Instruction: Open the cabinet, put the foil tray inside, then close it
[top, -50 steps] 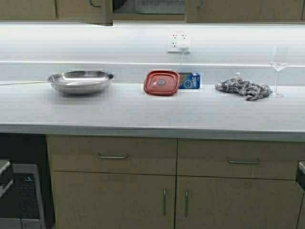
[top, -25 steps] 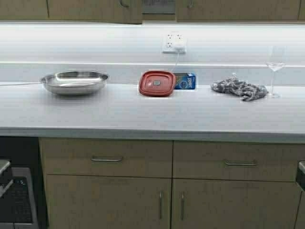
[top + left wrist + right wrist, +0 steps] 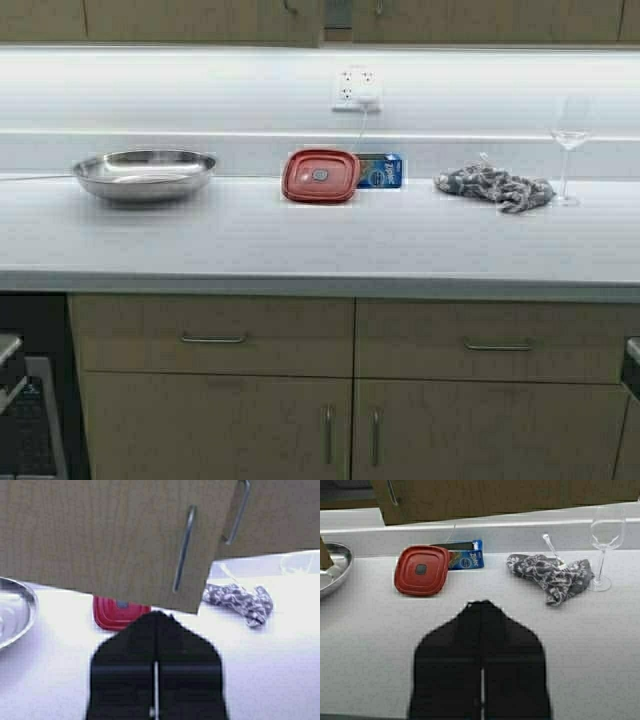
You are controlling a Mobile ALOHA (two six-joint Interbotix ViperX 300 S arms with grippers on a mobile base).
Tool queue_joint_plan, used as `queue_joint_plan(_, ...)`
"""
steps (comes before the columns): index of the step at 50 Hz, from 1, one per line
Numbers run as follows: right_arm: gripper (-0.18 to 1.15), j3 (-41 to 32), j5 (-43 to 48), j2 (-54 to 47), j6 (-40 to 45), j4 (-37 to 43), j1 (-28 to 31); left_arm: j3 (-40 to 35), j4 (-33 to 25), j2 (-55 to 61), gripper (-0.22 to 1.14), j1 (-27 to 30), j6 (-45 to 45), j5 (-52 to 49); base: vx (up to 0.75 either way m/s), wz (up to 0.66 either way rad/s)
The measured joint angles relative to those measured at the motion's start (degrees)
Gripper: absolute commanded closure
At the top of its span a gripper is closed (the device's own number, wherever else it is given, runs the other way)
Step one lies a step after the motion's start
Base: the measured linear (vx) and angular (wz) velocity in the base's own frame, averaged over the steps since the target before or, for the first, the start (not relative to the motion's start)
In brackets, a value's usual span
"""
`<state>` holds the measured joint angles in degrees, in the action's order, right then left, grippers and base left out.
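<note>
While cabinet (image 3: 125, 540) hangs ajar | left end effector (image 3: 156, 625) clenched | right end effector (image 3: 481, 612) clenched

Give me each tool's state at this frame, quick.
Left tool: closed, holding nothing, in front of the cabinet door.
Right tool: closed, holding nothing, above the counter.

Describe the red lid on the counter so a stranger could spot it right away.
Start at the long white countertop and look below the wall outlet. The red lid leans there against a blue box. It is the only red, rounded-square thing, between the steel bowl and the grey cloth.
</note>
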<state>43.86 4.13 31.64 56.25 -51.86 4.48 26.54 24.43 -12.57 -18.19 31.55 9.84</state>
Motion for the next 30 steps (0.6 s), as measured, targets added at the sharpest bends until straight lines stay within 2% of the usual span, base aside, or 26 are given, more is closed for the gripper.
queue_joint_plan(11,0.9,0.0,0.5,0.0,-1.0,-0.1,0.1,3.8,-0.1,-0.8,0.87,-0.1,0.7,1.1,0.03,0.04)
queue_joint_plan(30,0.9,0.0,0.6,0.1,-1.1,-0.1,0.1,4.4,-0.1,-0.9,0.87,0.0,0.2,1.6,0.01,0.04)
